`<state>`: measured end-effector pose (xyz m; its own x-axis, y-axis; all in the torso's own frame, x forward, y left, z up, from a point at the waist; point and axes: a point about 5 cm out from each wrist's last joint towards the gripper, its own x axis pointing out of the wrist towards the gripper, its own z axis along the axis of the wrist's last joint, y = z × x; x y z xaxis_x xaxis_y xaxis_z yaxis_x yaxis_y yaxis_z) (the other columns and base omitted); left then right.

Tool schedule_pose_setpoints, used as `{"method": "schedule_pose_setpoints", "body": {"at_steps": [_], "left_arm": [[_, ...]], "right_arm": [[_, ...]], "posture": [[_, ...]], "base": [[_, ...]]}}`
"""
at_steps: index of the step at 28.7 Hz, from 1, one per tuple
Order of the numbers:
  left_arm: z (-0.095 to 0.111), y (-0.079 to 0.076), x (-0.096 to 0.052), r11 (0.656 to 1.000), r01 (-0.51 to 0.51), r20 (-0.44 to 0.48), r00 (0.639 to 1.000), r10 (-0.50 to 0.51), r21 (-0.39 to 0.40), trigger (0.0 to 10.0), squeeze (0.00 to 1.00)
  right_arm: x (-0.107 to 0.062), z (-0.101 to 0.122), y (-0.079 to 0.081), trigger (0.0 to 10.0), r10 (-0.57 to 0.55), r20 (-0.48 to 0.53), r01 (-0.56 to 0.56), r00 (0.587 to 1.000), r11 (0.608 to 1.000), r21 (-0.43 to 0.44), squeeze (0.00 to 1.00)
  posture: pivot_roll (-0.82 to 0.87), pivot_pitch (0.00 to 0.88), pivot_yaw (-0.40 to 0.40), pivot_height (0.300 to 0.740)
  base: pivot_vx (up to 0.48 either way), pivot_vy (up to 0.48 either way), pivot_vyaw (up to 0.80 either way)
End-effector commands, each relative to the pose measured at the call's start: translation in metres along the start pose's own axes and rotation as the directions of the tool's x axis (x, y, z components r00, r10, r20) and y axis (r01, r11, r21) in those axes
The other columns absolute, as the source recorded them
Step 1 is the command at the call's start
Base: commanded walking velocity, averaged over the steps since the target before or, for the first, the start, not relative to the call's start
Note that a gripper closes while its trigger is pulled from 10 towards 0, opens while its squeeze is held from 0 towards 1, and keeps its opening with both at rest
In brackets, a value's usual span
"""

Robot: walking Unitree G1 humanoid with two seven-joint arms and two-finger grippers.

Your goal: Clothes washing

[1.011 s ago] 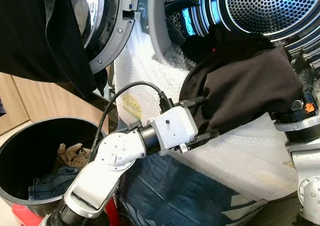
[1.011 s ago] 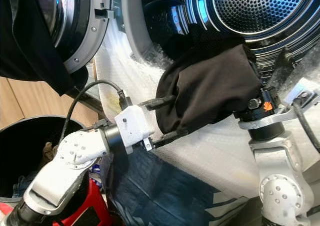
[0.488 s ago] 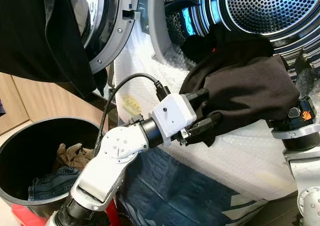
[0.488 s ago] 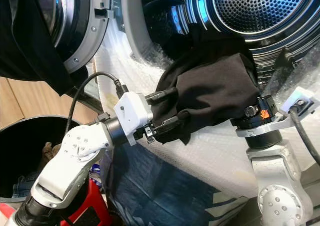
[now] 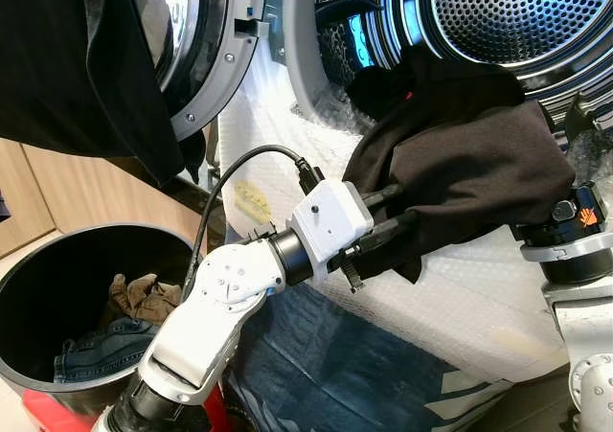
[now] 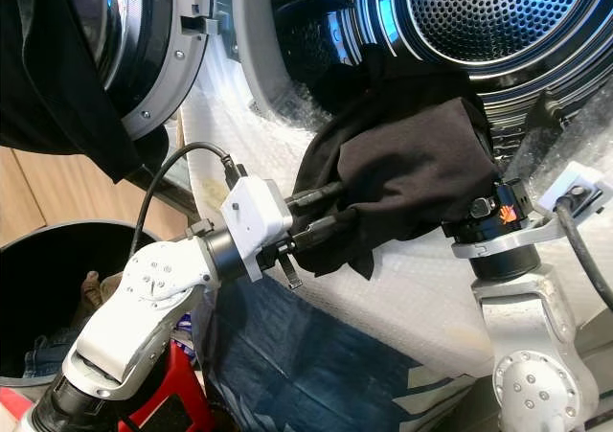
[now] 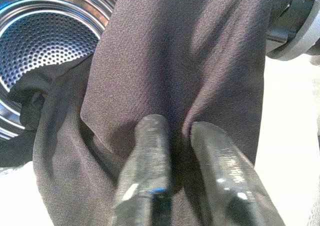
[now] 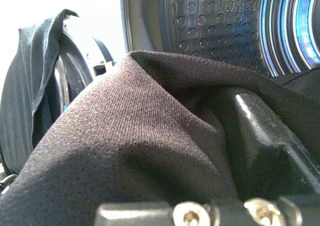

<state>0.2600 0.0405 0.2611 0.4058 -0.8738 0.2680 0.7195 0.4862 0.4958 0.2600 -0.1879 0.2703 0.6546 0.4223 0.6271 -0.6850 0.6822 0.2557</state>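
- Left gripper (image 7: 172,136) nearest, pinching a fold of the black garment (image 5: 469,169).
- Right gripper buried under that cloth, grip impossible to tell.
- Garment bunched at the drum (image 5: 517,11) mouth, could snag on the rim, slip out.

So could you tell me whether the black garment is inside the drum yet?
Mostly out. The black garment is bunched over the door sill, with one end trailing into the drum, held between the left tool and the right arm.

Wood panel wall (image 5: 72,197), left side
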Motion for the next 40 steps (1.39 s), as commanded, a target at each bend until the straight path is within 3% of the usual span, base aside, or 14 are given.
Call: {"method": "schedule_pose_setpoints", "body": {"at_steps": [1, 18, 23, 25, 29, 32, 40], "left_arm": [[0.002, -0.003, 0.003, 1.0, 0.019, 0.009, 1.0, -0.019, -0.015, 0.0, 0.0], [0.0, 0.0, 0.004, 1.0, 0.005, -0.007, 1.0, -0.005, 0.019, 0.0, 0.0], [0.003, 0.012, 0.002, 0.996, -0.075, 0.014, 0.997, 0.074, 0.05, 0.0, 0.0], [0.003, 0.015, 0.002, 0.994, -0.092, 0.012, 0.996, 0.091, 0.057, 0.0, 0.0], [0.003, 0.015, 0.001, 0.994, -0.098, 0.013, 0.995, 0.098, 0.056, 0.0, 0.0], [0.003, 0.015, 0.0, 0.994, -0.102, 0.016, 0.995, 0.101, 0.051, 0.0, 0.0], [0.006, 0.024, -0.003, 0.989, -0.143, 0.034, 0.989, 0.141, 0.044, 0.0, 0.0]], "right_arm": [[0.003, 0.006, 0.005, 10.0, 0.029, 0.014, -0.028, 0.999, 0.999, -0.022, 0.0], [-0.001, -0.001, 0.006, 10.0, 0.041, -0.026, -0.041, 0.999, 0.999, -0.031, 0.0], [-0.019, -0.016, -0.001, 10.0, 0.043, -0.228, -0.08, 0.973, 0.984, -0.157, 0.0], [-0.035, -0.013, -0.004, 10.0, 0.064, -0.317, -0.138, 0.946, 0.966, -0.217, 0.0], [-0.047, 0.007, -0.021, 10.0, -0.05, -0.3, -0.045, 0.953, 0.953, -0.301, 0.0], [-0.053, 0.012, -0.024, 10.0, -0.074, -0.314, -0.036, 0.947, 0.944, -0.329, 0.0], [-0.088, 0.008, -0.036, 10.0, -0.183, -0.429, 0.008, 0.884, 0.926, -0.379, 0.0]], "posture": [[0.12, 0.028, -0.155, 0.74], [0.12, 0.0, -0.148, 0.74], [0.11, 0.0, -0.147, 0.74], [0.11, 0.0, -0.146, 0.74], [0.09, 0.011, -0.145, 0.74], [0.09, 0.013, -0.145, 0.74], [0.09, 0.023, -0.141, 0.74]], "base": [[0.0, 0.0, 0.0], [0.0, 0.0, 0.0], [0.0, 0.0, 0.0], [0.0, 0.0, 0.0], [0.0, 0.0, 0.0], [0.0, 0.0, 0.0], [0.0, 0.0, 0.0]]}}
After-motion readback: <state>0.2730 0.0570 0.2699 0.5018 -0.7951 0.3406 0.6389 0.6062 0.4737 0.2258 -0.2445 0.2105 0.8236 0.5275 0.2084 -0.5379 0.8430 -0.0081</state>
